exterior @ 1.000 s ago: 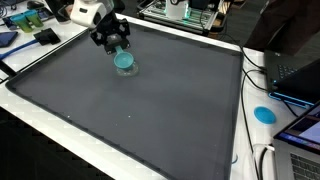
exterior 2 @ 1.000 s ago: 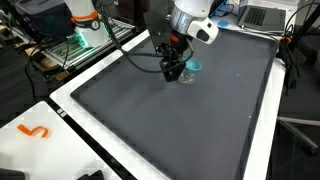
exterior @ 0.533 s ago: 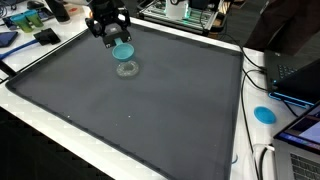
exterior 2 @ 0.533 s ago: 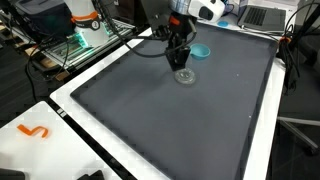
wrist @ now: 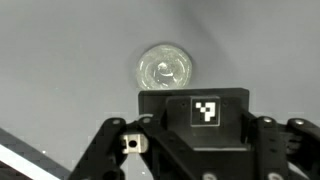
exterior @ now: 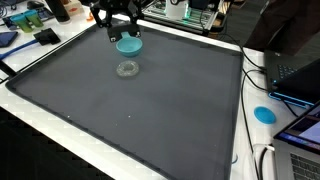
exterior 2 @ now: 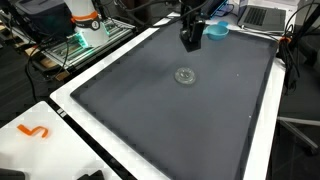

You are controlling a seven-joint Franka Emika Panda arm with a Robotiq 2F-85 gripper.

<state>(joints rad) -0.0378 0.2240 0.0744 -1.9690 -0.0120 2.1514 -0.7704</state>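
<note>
Arm [exterior: 108,10] aloft, jaws half open, downward

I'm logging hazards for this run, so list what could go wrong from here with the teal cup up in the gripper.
1. The gripper seems to pinch the teal cup, so it could slip and drop onto the dark mat.
2. It hangs near the mat's back edge, beside cluttered equipment that a swing might hit.
3. The clear round piece lies loose below and could get knocked.
</note>
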